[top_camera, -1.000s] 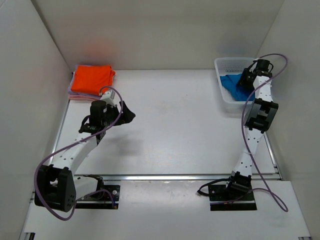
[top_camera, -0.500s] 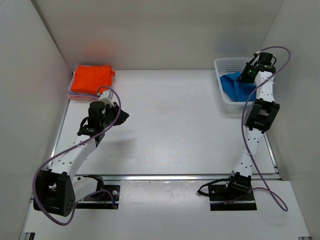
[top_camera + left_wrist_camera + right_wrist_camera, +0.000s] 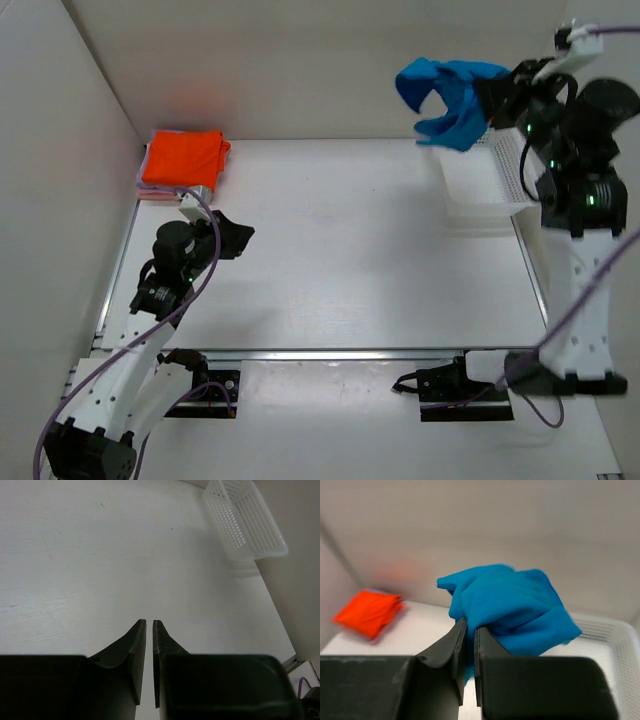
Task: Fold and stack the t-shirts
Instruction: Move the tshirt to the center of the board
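- While my left gripper point(image 3: 148, 625) has closed to a slit on nothing above the white table point(image 3: 100, 555), it idles.
- My right gripper point(image 3: 469, 622), clamped on the crumpled bright blue cloth t-shirt point(image 3: 510, 610), has lifted it clear of the white plastic mesh basket point(image 3: 490, 190).
- Spreading comes next, I judge; the folded vivid orange t-shirt point(image 3: 180, 160) waits far left.

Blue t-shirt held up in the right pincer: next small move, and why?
Probably swing the blue t-shirt leftward and lower it onto the table. The right pincer is shut on it, it hangs bunched in the air near the basket, and folding needs it spread flat.
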